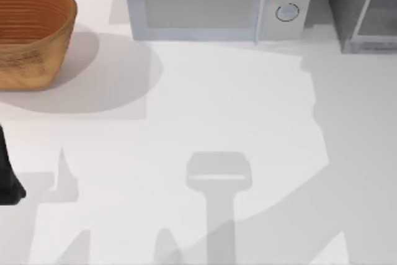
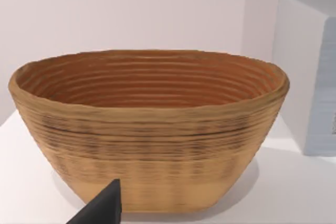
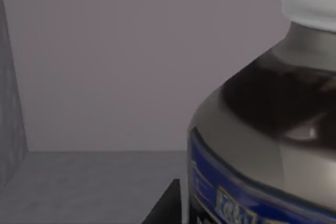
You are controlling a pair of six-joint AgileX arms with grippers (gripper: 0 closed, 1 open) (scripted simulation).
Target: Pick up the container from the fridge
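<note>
Container [image 3: 262,145] close against right wrist camera: whitish cap, dark contents, blue label, standing inside fridge [image 1: 363,7] at surface's far right corner. Right jaws: spread cannot tell. Left gripper [image 2: 100,208] parked at left edge, facing basket [image 2: 149,129]; spread cannot tell. Microwave [image 1: 217,1] along far edge.

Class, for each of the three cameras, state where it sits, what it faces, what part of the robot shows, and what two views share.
Top view: above the table, looking down on basket, microwave, fridge; left arm at left edge.
Left wrist view: faces the basket; a dark tool tip shows.
Right wrist view: inside the fridge, close to the container.
Shared: basket, top and left wrist.
</note>
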